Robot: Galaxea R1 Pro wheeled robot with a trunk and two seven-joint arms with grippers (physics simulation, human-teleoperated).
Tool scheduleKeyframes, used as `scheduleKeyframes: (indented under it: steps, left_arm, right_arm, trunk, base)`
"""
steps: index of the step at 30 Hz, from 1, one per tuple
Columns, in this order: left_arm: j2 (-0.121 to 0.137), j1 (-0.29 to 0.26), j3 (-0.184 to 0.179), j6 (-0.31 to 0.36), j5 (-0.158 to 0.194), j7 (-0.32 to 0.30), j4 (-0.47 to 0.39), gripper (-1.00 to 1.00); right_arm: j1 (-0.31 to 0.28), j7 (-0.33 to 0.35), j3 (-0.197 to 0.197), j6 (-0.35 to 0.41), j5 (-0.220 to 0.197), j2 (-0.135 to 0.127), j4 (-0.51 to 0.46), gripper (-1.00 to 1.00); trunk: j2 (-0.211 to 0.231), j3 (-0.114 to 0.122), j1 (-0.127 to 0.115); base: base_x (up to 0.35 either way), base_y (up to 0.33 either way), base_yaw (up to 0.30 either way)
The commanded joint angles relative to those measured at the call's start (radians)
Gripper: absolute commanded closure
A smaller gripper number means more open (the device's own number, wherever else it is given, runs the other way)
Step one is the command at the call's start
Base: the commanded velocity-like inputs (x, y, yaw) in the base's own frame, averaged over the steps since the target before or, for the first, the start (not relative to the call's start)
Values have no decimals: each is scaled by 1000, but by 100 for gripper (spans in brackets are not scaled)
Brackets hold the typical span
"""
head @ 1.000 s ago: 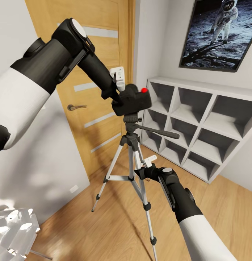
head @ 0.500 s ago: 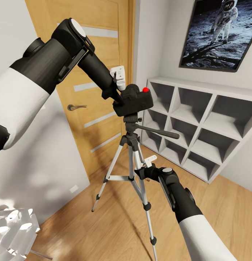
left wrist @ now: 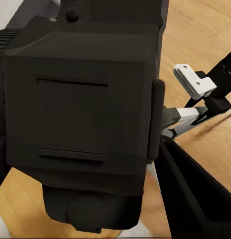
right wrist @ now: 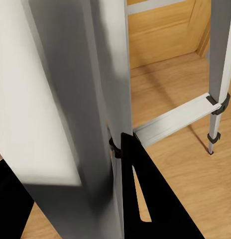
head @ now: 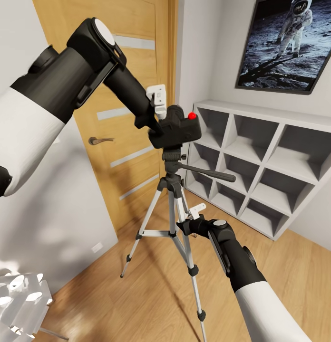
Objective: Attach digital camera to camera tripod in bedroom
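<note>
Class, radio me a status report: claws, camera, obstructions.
Left claw shut on digital camera, sitting atop tripod head. Right claw clamped on camera tripod leg. Nothing blocking.

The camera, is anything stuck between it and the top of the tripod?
Nothing visible. The digital camera, held by the left gripper, sits right over the camera tripod head, with no object between them. The right gripper holds a tripod leg lower down.

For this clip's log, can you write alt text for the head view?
The left end effector holds the digital camera right above the camera tripod head, in front of a wooden door. The right end effector grips a tripod leg lower down, beside a white cube shelf.
</note>
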Motion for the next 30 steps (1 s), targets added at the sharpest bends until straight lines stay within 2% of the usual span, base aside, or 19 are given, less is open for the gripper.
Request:
scheduleKeyframes:
  steps: [1, 4, 8, 30]
  left_arm:
    - [0, -2, -1, 7, -26, -6, -11, 100]
    - [-1, -1, -1, 8, -54, -6, -21, 100]
    - [-2, -1, 0, 7, -69, -2, -25, 100]
    - [2, -1, -2, 4, -76, -6, -19, 100]
  right_arm:
    - [-1, 7, -1, -1, 22, 1, 53, 100]
    - [-1, 7, -1, -1, 22, 1, 53, 100]
    - [-1, 7, -1, -1, 22, 1, 53, 100]
    - [-1, 7, -1, -1, 21, 1, 53, 100]
  trunk:
    - [-2, -2, 1]
    - [-2, -2, 1]
    - [-2, -2, 1]
    - [-2, -2, 1]
  base:
    - [0, 0, 0]
    - [0, 0, 0]
    - [0, 0, 0]
    - [0, 0, 0]
